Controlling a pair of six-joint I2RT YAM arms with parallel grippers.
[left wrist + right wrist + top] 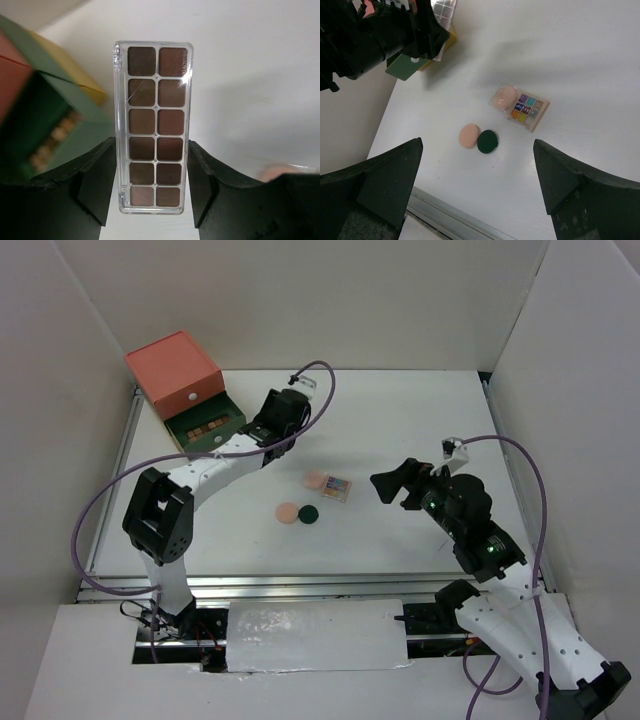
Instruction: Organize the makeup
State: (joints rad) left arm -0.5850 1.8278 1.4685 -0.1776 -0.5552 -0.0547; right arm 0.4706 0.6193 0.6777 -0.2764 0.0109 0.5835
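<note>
My left gripper [152,146] is shut on a clear brown eyeshadow palette [153,125], gripping its long sides and holding it above the table beside the drawer chest. In the top view the left gripper [290,400] is at the back left. A peach disc [288,512] and a dark-green disc [309,513] lie touching at mid-table. A pink disc [316,480] lies against a square multicolour palette [337,486]. My right gripper [393,486] is open and empty, above and to the right of them. They also show in the right wrist view: peach disc [469,136], dark-green disc [487,141], multicolour palette [529,111]. No green tubes are in view.
The drawer chest [175,370] stands at the back left with its green drawer [205,423] pulled open and a brown palette-like item inside. The drawer also shows blurred in the left wrist view [55,135]. White walls enclose the table on three sides.
</note>
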